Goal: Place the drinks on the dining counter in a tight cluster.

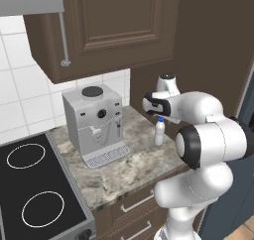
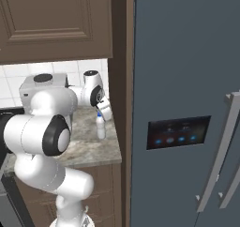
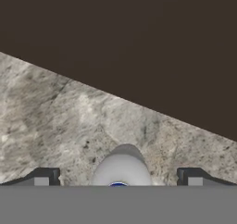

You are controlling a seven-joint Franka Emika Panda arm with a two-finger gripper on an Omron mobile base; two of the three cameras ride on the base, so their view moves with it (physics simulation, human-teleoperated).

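A small white bottle with a blue cap [image 1: 159, 131] [image 2: 100, 128] stands upright on the small marbled countertop [image 1: 130, 168], close to the brown side panel. My gripper [image 1: 160, 116] [image 2: 100, 113] hangs right over it, pointing down. In the hand view the bottle [image 3: 121, 166] sits at the bottom between my two fingertips [image 3: 44, 177], which stand far apart on either side without touching it, so the gripper [image 3: 118, 177] is open. The big orange-yellow bottle, the slim beige bottle and the dining counter are out of view.
A silver coffee machine [image 1: 96, 125] stands left of the bottle. A black stovetop [image 1: 34, 194] lies further left. Brown upper cabinets [image 1: 109, 26] hang overhead, a tall brown panel [image 1: 198, 45] is just behind the bottle, and a grey fridge [image 2: 187, 104] is on the right.
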